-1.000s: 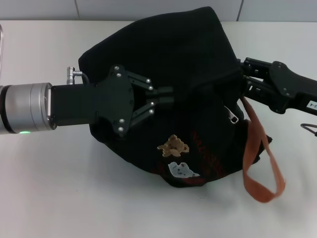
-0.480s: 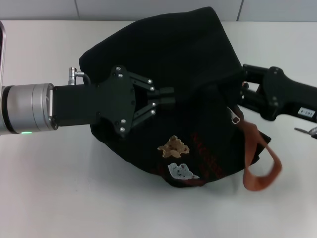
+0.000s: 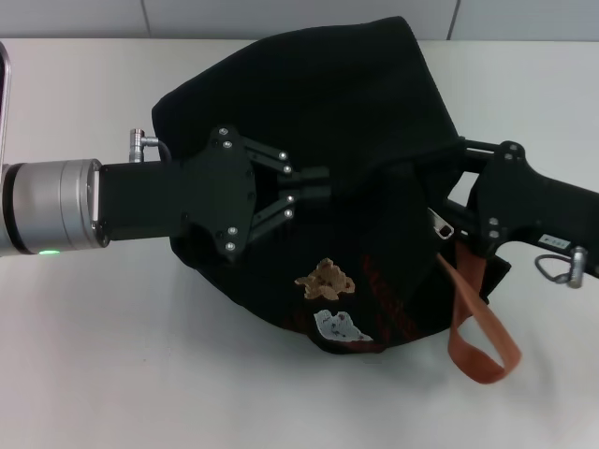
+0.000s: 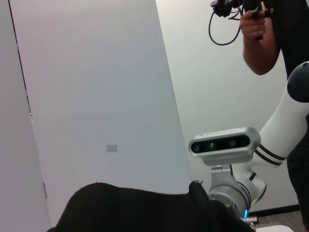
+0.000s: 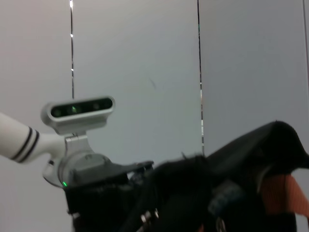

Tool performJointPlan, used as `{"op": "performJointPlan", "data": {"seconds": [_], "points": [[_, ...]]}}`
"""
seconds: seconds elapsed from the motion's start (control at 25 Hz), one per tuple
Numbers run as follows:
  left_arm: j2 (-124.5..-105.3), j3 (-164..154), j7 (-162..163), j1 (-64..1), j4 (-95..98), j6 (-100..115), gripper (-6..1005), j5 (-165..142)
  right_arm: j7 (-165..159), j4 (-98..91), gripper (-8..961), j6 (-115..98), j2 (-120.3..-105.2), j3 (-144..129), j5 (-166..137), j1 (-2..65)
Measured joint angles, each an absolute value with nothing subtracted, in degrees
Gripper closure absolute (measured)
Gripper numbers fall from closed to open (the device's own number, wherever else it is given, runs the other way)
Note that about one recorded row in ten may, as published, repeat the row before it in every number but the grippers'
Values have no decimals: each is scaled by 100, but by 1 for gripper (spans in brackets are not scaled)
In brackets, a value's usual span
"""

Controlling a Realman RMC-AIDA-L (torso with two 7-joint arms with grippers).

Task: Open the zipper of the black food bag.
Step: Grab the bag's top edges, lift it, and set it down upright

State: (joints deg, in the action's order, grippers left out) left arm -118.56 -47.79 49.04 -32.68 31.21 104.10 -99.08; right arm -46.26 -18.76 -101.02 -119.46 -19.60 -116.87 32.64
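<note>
The black food bag lies slumped on the white table, its bear patch, white patch and red lettering facing up. My left gripper reaches in from the left and is shut on a fold of the bag's top fabric. At the bag's right side, my right gripper presses against the fabric just right of the zipper's silver pull tab. A rust-brown strap hangs in a loop below it. The bag's fabric fills the lower left wrist view, and the bag also shows in the right wrist view.
A cable with a metal plug sticks out from the right arm. A pale object's edge shows at the table's far left. A tiled wall runs along the table's back edge. In the left wrist view a person stands behind the right arm's wrist camera.
My right gripper has swung nearer and lower along the bag's right side. The pull tab and the strap loop have shifted down with it. The left gripper has barely moved.
</note>
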Motion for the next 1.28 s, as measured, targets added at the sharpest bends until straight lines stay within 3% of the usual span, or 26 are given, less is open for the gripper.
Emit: {"op": "performJointPlan", "data": {"seconds": [1.28], "points": [[-11876, -4914, 4904, -3314, 3120, 10511, 927, -9892, -467, 80, 510, -9298, -11971, -1255, -11153, 3216]]}}
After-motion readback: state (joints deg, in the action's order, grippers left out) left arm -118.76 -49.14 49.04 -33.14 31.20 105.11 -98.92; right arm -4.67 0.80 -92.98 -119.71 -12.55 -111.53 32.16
